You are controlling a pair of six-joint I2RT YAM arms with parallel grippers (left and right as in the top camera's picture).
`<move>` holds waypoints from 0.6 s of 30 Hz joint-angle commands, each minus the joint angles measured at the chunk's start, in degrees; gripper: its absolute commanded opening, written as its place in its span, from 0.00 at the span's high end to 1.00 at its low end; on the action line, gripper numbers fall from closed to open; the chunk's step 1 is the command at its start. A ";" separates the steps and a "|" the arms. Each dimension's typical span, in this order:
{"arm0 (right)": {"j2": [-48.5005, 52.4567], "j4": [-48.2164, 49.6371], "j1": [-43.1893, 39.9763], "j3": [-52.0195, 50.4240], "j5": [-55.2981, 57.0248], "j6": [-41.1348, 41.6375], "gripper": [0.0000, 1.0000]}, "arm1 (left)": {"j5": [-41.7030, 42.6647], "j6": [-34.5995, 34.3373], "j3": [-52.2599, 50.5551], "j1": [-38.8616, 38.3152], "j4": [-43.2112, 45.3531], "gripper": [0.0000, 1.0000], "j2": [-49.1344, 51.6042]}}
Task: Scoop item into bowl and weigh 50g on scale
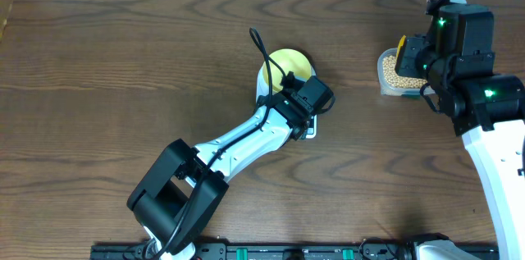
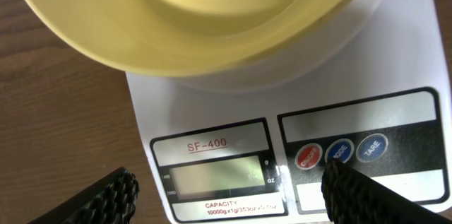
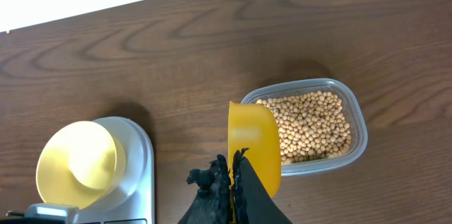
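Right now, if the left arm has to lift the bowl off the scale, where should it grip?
Probably the near rim of the bowl, from above the display side: upright and open on the scale, it looks too wide to span, so set one of the left fingers inside, one outside.

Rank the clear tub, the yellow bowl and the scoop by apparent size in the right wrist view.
1. clear tub
2. yellow bowl
3. scoop, which looks narrower than the bowl but sits nearer the camera, so bowl versus scoop is unsure.
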 commanded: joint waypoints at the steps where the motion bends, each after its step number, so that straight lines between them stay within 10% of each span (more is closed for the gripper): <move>1: 0.28 0.11 -0.17 0.98 -0.20 0.74 0.99 | -1.01 -0.79 1.22 -0.11 0.55 0.15 0.50; 18: 0.28 -0.09 -0.20 0.98 -0.17 0.72 0.99 | -3.28 -0.90 0.37 -0.07 0.44 0.15 1.11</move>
